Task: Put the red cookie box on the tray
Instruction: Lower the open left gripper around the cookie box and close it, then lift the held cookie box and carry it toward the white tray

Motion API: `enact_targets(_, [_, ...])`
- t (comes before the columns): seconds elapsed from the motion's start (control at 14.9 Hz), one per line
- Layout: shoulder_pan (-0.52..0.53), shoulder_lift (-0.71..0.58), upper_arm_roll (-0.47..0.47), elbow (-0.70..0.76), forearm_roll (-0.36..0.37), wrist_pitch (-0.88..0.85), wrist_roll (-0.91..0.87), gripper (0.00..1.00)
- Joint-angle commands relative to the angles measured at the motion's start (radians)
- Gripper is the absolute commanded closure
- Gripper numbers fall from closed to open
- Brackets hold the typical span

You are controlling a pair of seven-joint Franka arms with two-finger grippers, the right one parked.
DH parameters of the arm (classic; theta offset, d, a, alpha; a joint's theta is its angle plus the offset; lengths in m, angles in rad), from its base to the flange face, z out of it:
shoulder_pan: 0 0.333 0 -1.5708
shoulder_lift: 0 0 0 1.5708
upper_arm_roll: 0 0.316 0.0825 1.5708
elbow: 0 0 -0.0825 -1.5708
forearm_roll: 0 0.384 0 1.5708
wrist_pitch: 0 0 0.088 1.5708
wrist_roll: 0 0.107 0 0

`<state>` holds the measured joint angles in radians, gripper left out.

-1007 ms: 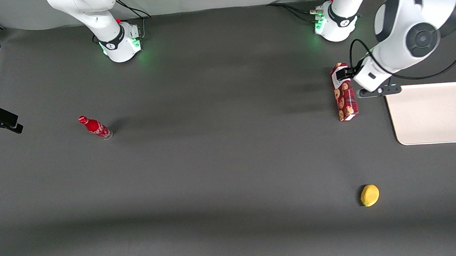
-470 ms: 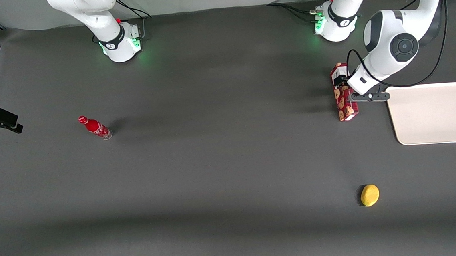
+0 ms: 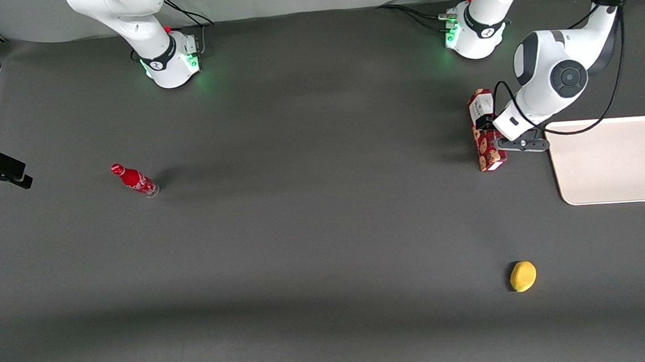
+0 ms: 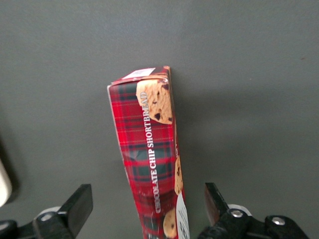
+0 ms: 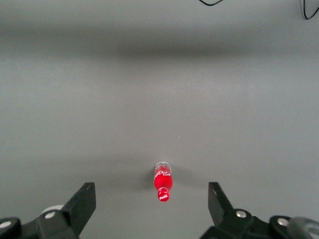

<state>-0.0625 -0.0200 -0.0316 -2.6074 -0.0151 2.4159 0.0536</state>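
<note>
While the red cookie box (image 3: 486,135) lies on the dark table (image 3: 315,232) just beside the tray (image 3: 619,160), the gripper (image 4: 148,211) sits low over it, fingers wide apart and still above the box (not touching yet). This looks like the grab step. Next it should go down, squeeze, lift and carry the box onto the tray. The arm hides part of the box from the front.

Front view high overhead, left wrist view close above red cookie box (image 4: 149,159), seen in both
</note>
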Motion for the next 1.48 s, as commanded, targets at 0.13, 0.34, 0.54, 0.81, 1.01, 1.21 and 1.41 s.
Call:
enact_targets(0.13, [0.004, 0.061, -0.002, -0.092, 0.009, 0.176, 0.017, 0.0])
enact_targets(0.34, [0.004, 0.063, -0.002, -0.095, 0.009, 0.175, 0.003, 1.0])
enact_targets(0.54, [0.004, 0.06, -0.002, -0.094, 0.003, 0.169, -0.001, 1.0])
enact_targets(0.81, [0.004, 0.023, 0.009, -0.083, -0.002, 0.154, -0.001, 1.0])
enact_targets(1.01, [0.004, -0.069, 0.038, 0.01, -0.006, -0.062, -0.006, 1.0])
enact_targets(1.21, [0.004, -0.13, 0.053, 0.23, -0.009, -0.411, -0.035, 1.0])
enact_targets(1.41, [0.004, -0.123, 0.1, 0.494, -0.008, -0.717, -0.037, 1.0])
